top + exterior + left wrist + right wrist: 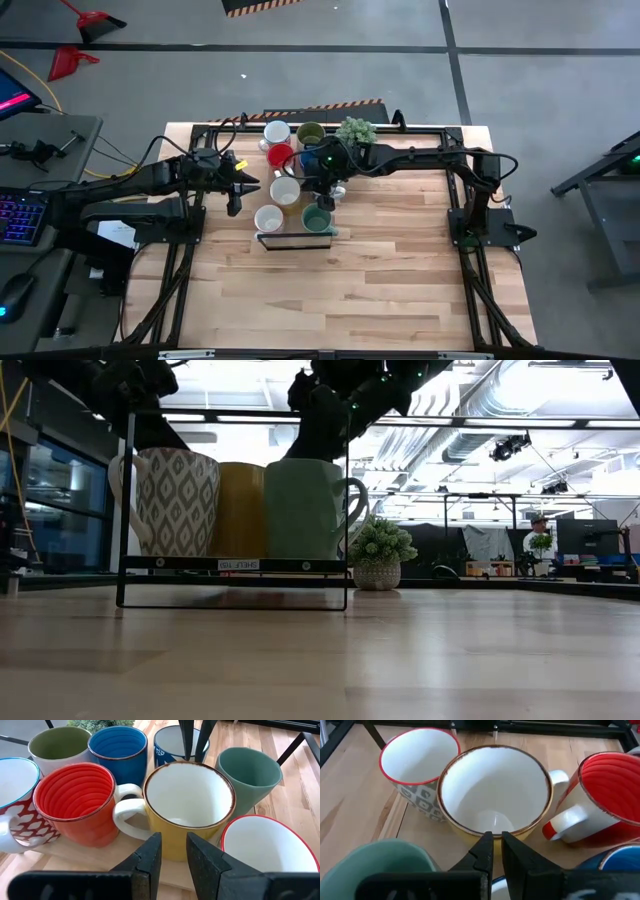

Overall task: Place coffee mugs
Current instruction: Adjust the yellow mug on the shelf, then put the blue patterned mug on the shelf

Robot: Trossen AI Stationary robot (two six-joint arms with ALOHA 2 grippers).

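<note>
Coffee mugs (290,175) clustered on low wire rack (235,565) at back-centre of bench (380,290), touching, beside potted plant (356,131).

Left end effector (172,855): narrow gap between fingers, holds nothing, hovers just before yellow mug (189,807).

Right end effector (496,851): nearly closed, empty, at the yellow mug's opposite rim.

Judgement: ceramic, so stiff, weighty, slick glaze, chips on knocks. Best hold: pinch rim wall; handle (127,815) crowded by red mug (75,800).
</note>
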